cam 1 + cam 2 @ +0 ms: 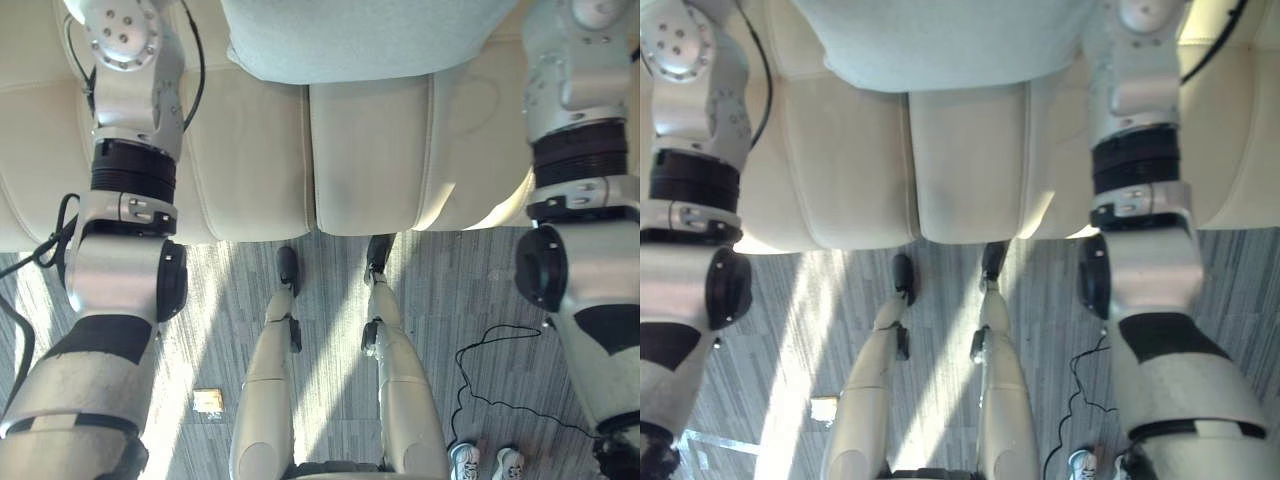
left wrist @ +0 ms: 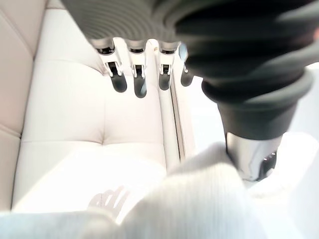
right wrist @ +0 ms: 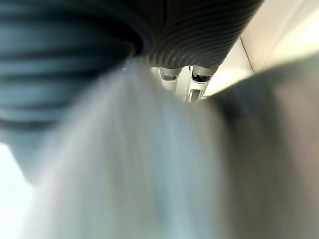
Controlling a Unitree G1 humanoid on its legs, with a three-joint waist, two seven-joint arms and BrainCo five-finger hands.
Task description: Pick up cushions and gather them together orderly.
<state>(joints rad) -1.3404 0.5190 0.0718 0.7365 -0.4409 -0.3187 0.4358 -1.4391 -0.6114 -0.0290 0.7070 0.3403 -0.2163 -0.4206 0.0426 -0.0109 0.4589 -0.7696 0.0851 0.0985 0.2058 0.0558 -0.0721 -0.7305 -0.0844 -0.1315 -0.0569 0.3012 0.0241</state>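
A pale grey-blue cushion [image 1: 360, 40] is held up between my two hands, above the middle of the cream sofa [image 1: 250, 150]. Both arms reach forward to it, one on each side. In the left wrist view my left hand [image 2: 134, 74] has its fingers straight in front of the sofa's backrest, and the cushion's ribbed cloth [image 2: 199, 199] lies against the thumb side. In the right wrist view the cushion [image 3: 149, 164] presses close against my right hand [image 3: 199, 82] and covers most of it.
The sofa's front edge [image 1: 360, 228] runs across the middle of the eye views, with grey carpet [image 1: 470, 290] below it. A person's white shoes [image 1: 485, 462] stand on the carpet at the lower right. A small pale tag [image 1: 208, 401] lies on the floor.
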